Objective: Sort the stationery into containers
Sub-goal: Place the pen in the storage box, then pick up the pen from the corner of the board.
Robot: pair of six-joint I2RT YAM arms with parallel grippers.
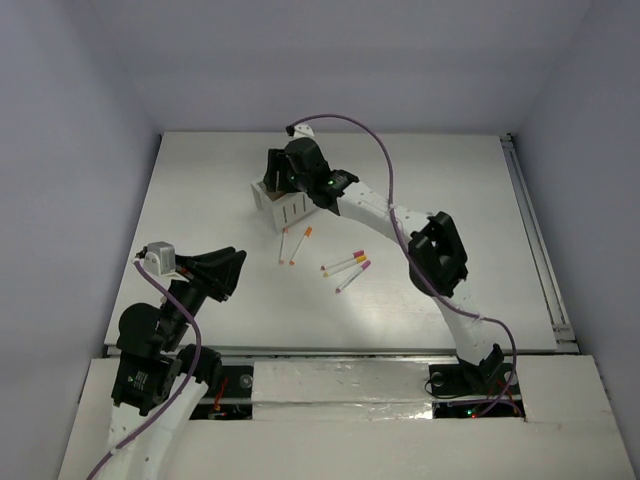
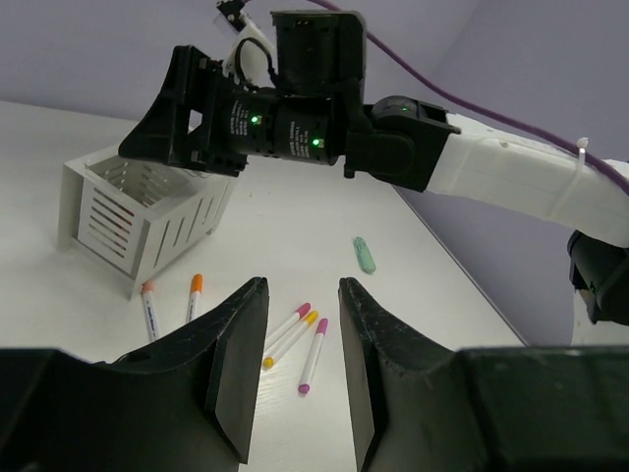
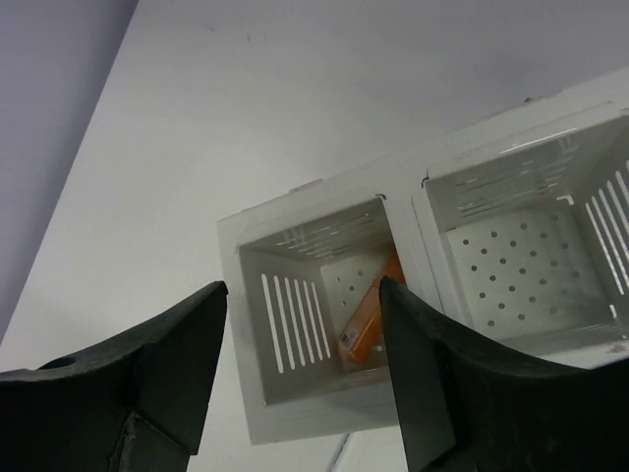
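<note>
Over at the far-left part of the white surface (image 1: 450,190), the right arm is reaching out so that its right fingers (image 3: 423,374) hang right above the little white organiser (image 3: 295,204). They're spread wide, with nothing between them. Looking down through that gap you see both square compartments: the left one has some orange thing (image 3: 364,320) leaning against its wall (can't tell what it actually is), and the right one just shows its dotted floor. None of the five pens on the surface are in the box. Two pens (image 1: 300,247) lie side by side just in front of the organiser, and three more pens (image 1: 343,263) with pink, yellow and purple tips sit in a loose bunch a bit to the right of those. The left fingers (image 2: 236,354) are parted too and grip nothing, held above the near-left part of the surface and pointing toward the pens. There's also a small pale green bit (image 2: 365,255) lying on its own past the bunch of three.
</note>
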